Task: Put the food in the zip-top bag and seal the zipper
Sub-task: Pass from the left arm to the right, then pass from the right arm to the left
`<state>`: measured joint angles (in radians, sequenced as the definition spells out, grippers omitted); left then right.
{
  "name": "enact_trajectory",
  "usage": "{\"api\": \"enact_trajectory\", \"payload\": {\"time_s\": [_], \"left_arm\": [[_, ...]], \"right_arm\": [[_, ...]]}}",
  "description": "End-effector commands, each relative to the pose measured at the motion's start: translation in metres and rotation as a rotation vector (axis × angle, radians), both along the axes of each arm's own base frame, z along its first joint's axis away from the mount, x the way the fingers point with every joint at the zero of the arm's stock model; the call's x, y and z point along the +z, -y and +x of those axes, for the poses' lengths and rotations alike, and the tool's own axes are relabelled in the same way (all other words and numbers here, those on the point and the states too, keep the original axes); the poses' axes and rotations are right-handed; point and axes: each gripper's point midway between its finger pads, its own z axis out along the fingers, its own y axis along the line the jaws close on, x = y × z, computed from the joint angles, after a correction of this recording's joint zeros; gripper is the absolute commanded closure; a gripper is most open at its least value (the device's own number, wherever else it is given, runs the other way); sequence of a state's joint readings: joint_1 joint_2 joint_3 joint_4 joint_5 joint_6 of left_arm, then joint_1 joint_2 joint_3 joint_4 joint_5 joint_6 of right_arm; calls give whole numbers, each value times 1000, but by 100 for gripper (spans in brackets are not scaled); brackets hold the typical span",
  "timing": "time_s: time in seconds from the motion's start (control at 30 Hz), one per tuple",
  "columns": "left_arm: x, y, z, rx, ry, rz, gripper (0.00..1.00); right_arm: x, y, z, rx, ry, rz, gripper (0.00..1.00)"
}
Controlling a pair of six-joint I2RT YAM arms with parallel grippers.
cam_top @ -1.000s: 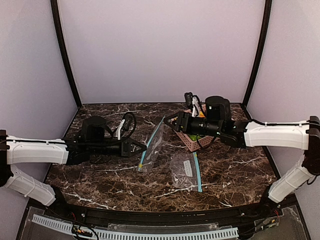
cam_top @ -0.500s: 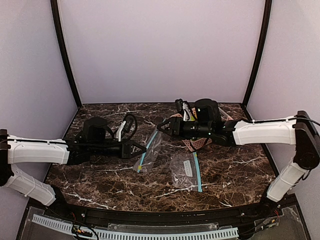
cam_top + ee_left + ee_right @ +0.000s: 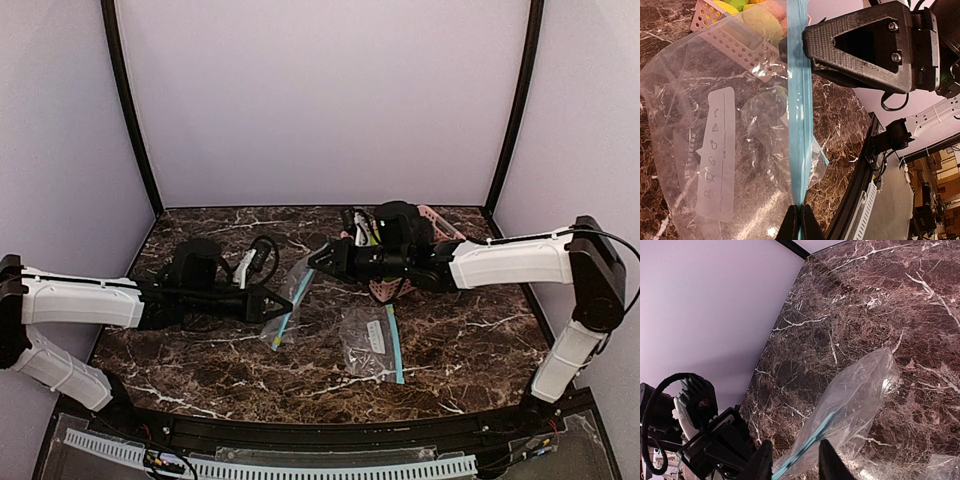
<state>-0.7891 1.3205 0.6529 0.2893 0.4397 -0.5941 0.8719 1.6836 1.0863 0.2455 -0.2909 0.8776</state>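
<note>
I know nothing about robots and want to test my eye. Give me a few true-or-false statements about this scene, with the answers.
1. The left gripper is pinching the blue zipper strip of a clear bag. True.
2. The toy food is already inside that bag. False: it sits in the pink basket, and the bag looks empty.
3. Only one bag is in the scene. False: a second bag lies flat on the table, nearer the arm bases.
4. The right gripper has its fingers apart, with the zipper strip between them. True.
</note>
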Motion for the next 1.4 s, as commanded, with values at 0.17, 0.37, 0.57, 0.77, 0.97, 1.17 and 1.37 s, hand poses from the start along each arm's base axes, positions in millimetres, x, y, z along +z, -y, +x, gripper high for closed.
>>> {"api": "enact_trajectory", "payload": {"time_s": [0.17, 0.37, 0.57, 0.77, 0.97, 1.17, 1.37], "left_arm": [[-1, -4, -1, -32, 55, 64, 74], [7, -19, -8, -58, 258, 180, 29], [5, -39, -20, -55, 441, 307, 19], [6, -37, -29, -63, 529, 339, 12], [-5, -18, -33, -106, 526, 359, 11], [-13, -5, -30, -115, 503, 362, 32], [-13, -3, -26, -97, 503, 359, 55]], "right_arm": [[12, 0, 3, -57, -52, 34, 100], [23, 16, 7, -125, -90, 63, 100], [36, 35, 12, -179, -105, 94, 100], [40, 47, 17, -235, -111, 83, 100], [41, 55, 18, -273, -119, 84, 100], [40, 57, 18, -280, -125, 82, 100], [39, 58, 18, -284, -125, 79, 100]]}}
